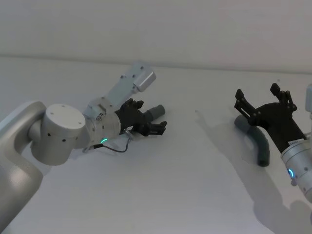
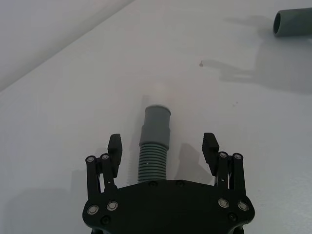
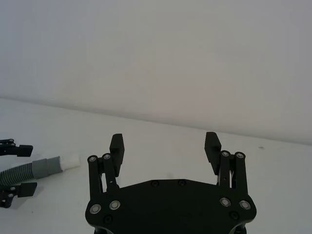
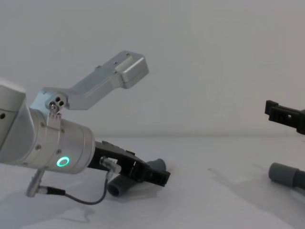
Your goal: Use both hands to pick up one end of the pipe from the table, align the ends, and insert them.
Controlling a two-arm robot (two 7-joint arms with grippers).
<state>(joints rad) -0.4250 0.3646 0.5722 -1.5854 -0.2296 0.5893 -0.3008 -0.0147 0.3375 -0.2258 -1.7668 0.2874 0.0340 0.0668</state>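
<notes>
Jaws of the left gripper (image 2: 163,144) stand wide, straddling the ribbed pipe piece (image 2: 153,163) without touching it, at 9 o'clock on the table (image 1: 195,190). Its white-tipped cuff (image 2: 158,119) points toward 2 o'clock. At 3 o'clock the right gripper (image 1: 257,92), spread and empty, hovers over the curved piece (image 1: 261,146).

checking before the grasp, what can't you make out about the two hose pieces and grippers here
Head view: the right gripper covers part of the curved dark grey hose piece.
Chest view: the right edge cuts that piece off past its smooth grey cuff.
Left wrist view: the black body of the left gripper hides the rear end of the straight grey ribbed hose piece between its open jaws.
</notes>
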